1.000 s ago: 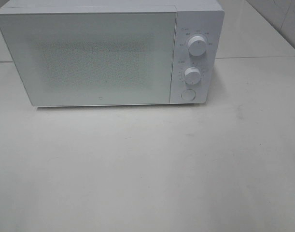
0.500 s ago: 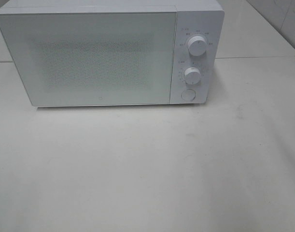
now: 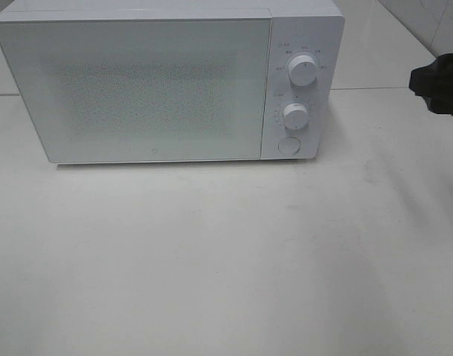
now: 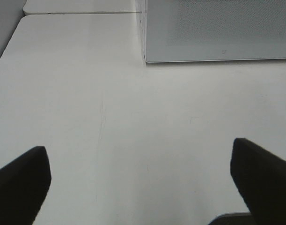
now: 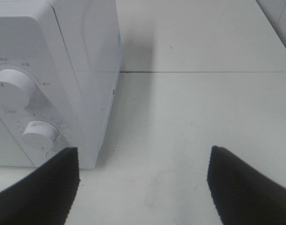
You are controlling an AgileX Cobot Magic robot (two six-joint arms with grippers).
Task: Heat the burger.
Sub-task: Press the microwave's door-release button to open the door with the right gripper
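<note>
On the worktop (image 3: 211,259) the microwave (image 3: 137,89) stands shut, no burger in sight. The left jaws and right jaws are wide apart and empty, likely ready to open its door.

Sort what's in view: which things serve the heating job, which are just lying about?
Job: microwave, door shut; upper knob; lower knob; round button; left gripper and right gripper, both open and empty. The burger is not in view.
Lying about: nothing seen; only the bare table.
</note>
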